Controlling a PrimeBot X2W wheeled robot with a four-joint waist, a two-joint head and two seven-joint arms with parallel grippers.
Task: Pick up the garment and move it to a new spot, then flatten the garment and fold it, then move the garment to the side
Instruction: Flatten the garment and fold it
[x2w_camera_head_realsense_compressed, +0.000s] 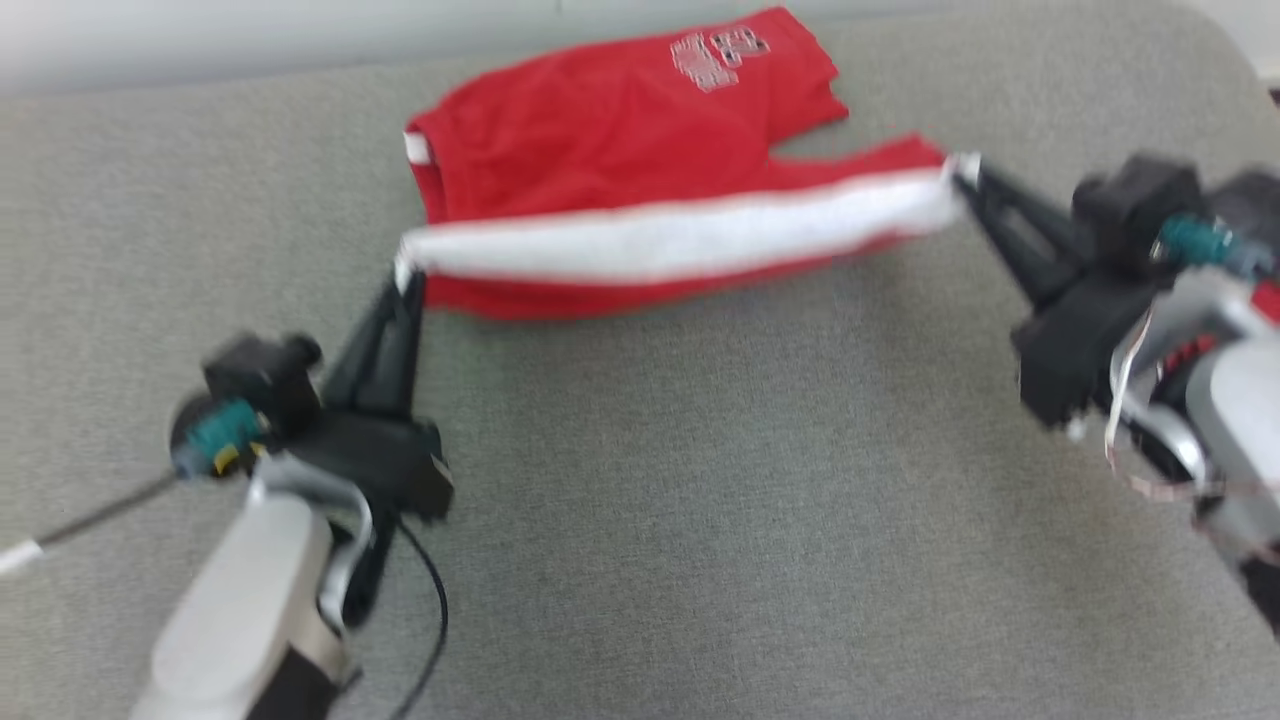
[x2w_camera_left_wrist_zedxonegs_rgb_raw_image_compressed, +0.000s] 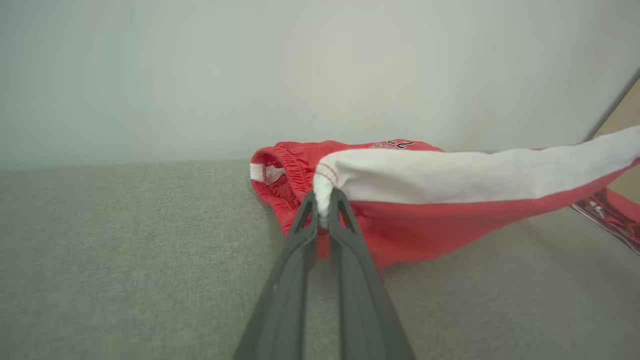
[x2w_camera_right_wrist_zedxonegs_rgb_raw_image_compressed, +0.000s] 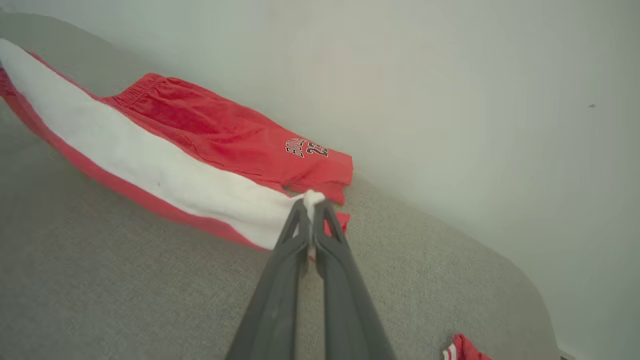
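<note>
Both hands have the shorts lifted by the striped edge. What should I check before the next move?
1. Left hand shut on the shorts at the waistband end: ok.
2. Right hand shut on the hem end: ok.
3. White stripe stretched between the hands: ok.
4. Rest of the shorts lying on the grey cushion: ok.
5. Other red cloth out of the way: ok.

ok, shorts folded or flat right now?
Neither: shorts partly lifted. Left hand and right hand pinch the ends of the white-striped edge, stretched between them above the grey surface; the rest lies there.
</note>
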